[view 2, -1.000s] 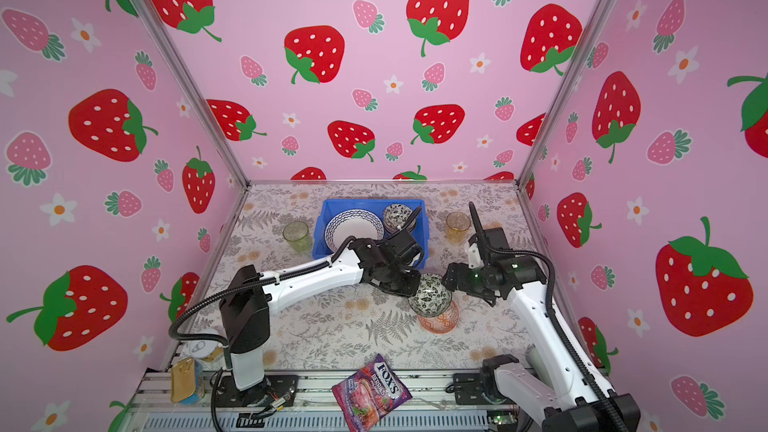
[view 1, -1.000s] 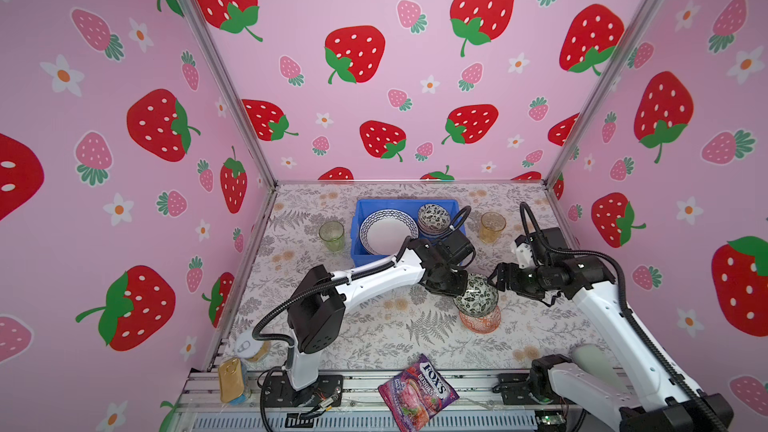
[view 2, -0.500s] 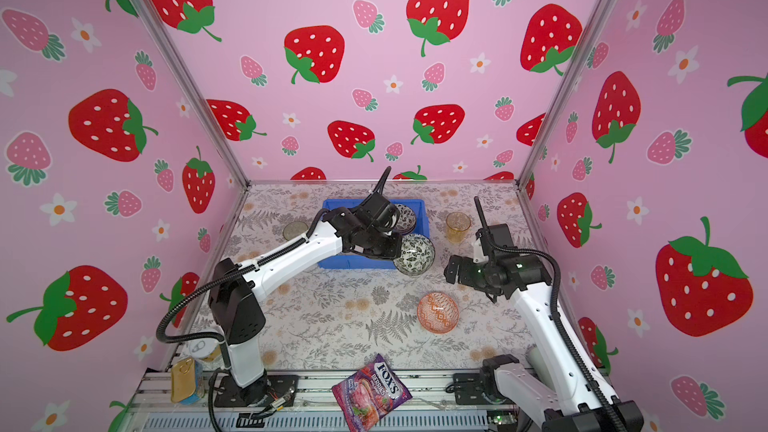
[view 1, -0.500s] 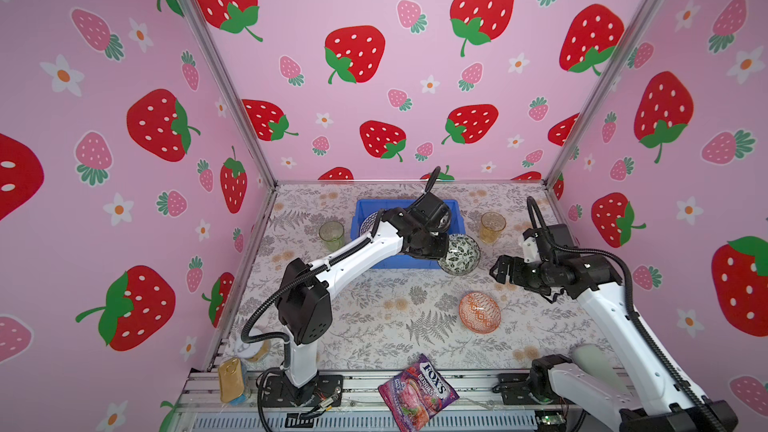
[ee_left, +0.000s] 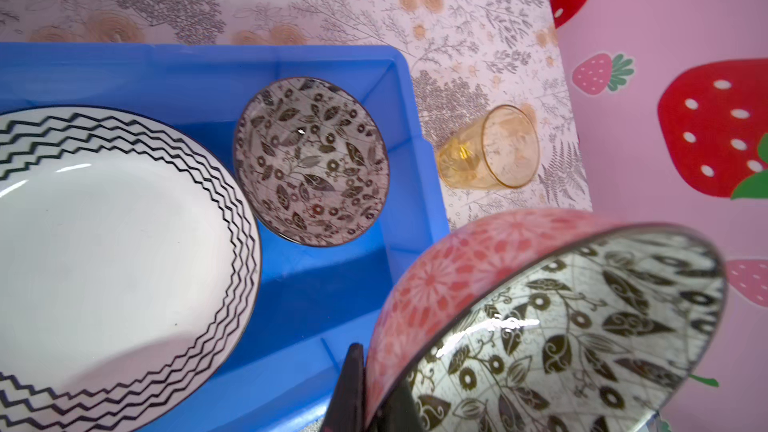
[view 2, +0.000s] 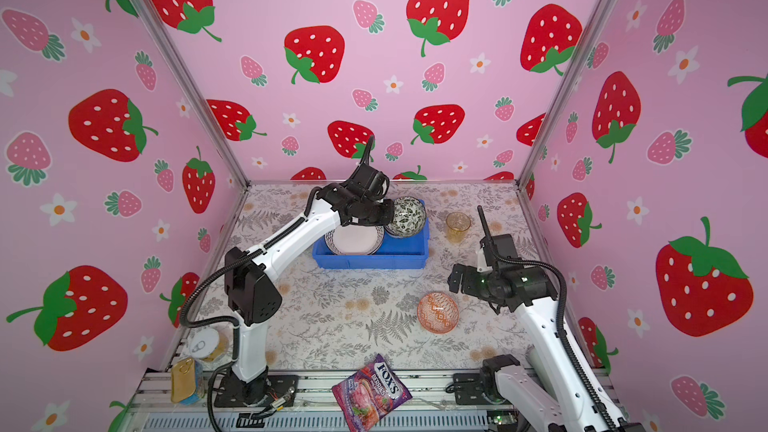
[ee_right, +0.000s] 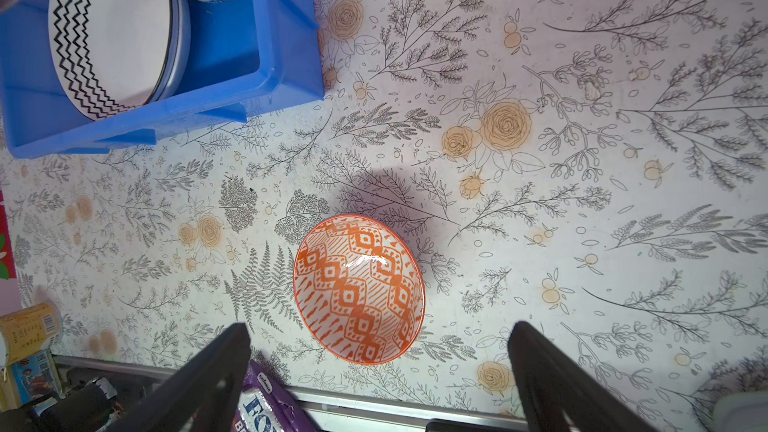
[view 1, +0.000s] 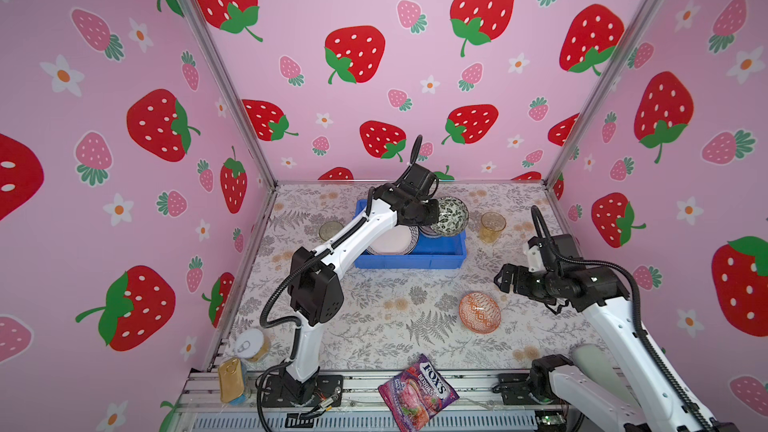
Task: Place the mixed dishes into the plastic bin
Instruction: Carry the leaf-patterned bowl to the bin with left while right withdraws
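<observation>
Gripping pink bowl [ee_left: 457, 280], left hand [view 1: 433, 214] — bin [ee_left: 208, 56] holds plate [ee_left: 104, 243], brown bowl [ee_left: 311, 160] — right hand [view 1: 503, 279] apart

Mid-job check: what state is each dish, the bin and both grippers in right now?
left gripper: shut on the pink-sided leaf-patterned bowl, tilted above the bin.
bright blue plastic bin: holds white zigzag-rimmed plate and brown leaf-patterned bowl.
right gripper: open, empty.
orange patterned bowl: upright on table, outside bin.
amber glass tumbler: upright on table, outside bin.
green glass tumbler: on table, outside bin.
</observation>
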